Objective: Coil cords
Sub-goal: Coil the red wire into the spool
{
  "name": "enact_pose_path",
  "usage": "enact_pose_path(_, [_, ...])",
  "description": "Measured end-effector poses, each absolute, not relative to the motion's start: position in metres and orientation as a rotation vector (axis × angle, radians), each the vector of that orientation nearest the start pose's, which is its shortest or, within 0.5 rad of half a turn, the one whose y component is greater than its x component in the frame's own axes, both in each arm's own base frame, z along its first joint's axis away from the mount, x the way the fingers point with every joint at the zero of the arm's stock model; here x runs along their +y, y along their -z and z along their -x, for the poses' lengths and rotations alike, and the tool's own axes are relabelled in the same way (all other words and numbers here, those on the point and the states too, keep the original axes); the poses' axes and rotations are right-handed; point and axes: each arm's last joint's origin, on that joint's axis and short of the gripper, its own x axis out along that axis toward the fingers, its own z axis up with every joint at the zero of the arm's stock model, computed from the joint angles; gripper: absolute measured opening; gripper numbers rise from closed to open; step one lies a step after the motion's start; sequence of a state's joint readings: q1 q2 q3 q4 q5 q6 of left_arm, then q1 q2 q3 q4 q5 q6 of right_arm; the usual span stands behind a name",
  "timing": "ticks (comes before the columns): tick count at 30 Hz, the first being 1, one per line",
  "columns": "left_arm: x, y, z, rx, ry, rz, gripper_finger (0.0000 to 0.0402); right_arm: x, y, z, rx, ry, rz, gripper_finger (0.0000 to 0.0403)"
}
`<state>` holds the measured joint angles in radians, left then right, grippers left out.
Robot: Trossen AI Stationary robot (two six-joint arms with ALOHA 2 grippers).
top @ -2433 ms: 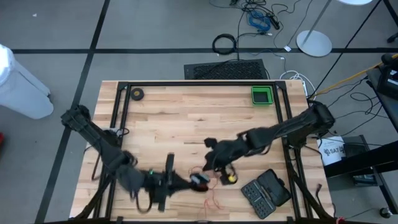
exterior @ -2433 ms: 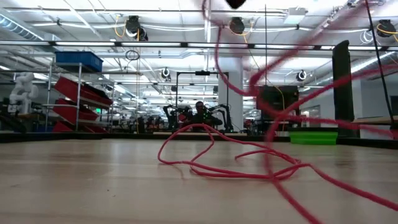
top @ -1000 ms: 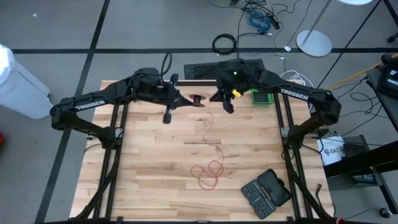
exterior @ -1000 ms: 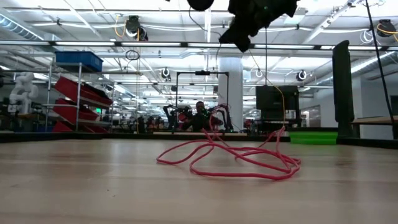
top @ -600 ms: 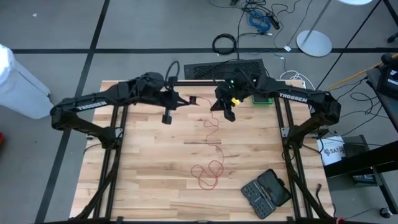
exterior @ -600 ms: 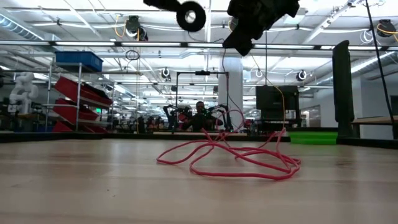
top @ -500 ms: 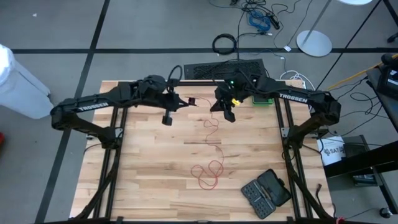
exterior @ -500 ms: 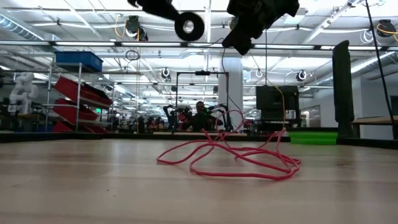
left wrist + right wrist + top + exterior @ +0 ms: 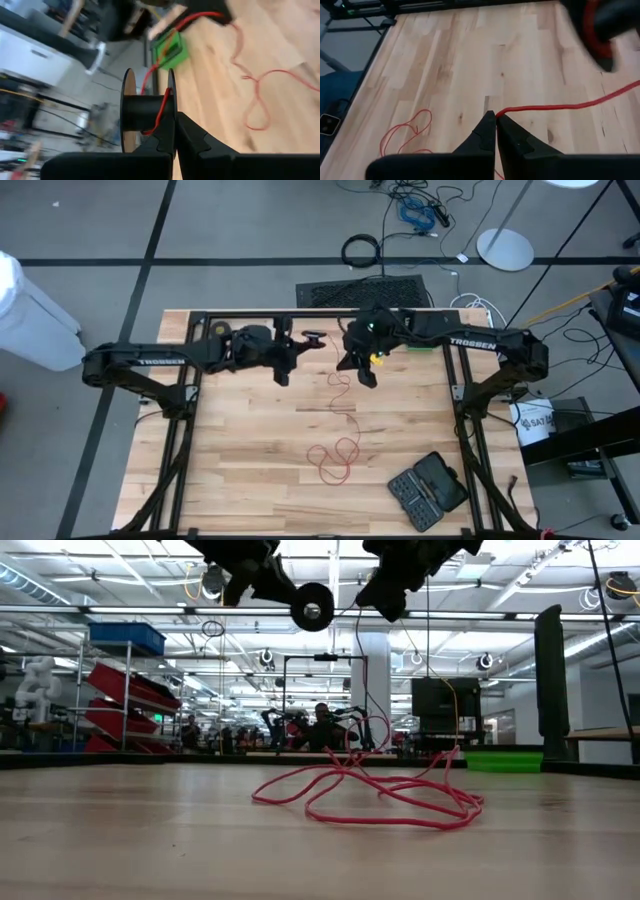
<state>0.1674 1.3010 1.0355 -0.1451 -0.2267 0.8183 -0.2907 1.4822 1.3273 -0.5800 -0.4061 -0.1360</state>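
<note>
While I'm holding both arms high over the far half of the table (image 9: 250,420), my left gripper (image 9: 174,116) is clamping one flange of the reel (image 9: 147,114), and my right gripper (image 9: 495,118) is pinching the cord (image 9: 560,107) just beside it. Both sets of jaws are squeezed tight.

From above, the reel (image 9: 314,336) is sitting just off my left fingertips, and my right gripper (image 9: 362,362) is hanging close by on its right, the two nearly touching. So the stretch of cord between pinch and reel is running short, roughly across the table from right to left.

The reel's axle is lying nearly level, pointing across my left fingers; one strand is already crossing the hub. In the low view the reel (image 9: 312,606) is showing its round face, well above the wood.

Below my right gripper the cord is dropping down to the boards, then trailing toward the near edge into a loose tangle of loops (image 9: 336,459). All that slack is lying nearer me than either gripper.

I'm judging the winding turns on this: the feed is coming from my right side, square to the axle, so my right arm is the one placed to guide it round.
</note>
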Motion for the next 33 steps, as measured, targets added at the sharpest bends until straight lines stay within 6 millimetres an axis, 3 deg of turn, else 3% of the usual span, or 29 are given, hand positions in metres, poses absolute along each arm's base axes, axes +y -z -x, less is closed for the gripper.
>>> enact_pose_path(9, [0.05,-0.308,-0.295,0.546,-0.251,-0.916,0.0008,-0.069,-0.329,-0.314,0.629,-0.174,-0.082,0.0])
enact_pose_path(14, [0.047,-0.295,-0.309,0.578,-0.22,-1.035,0.0008,-0.067,-0.33,-0.316,0.617,-0.177,-0.094,0.0])
enact_pose_path(24, [0.053,-0.266,-0.339,0.656,-0.37,-1.139,0.0008,-0.051,-0.332,-0.318,0.626,-0.217,-0.1,0.0])
enact_pose_path(33, [0.042,-0.265,-0.345,0.633,-0.351,-1.211,0.0008,-0.04,-0.341,-0.318,0.642,-0.245,-0.097,0.0])
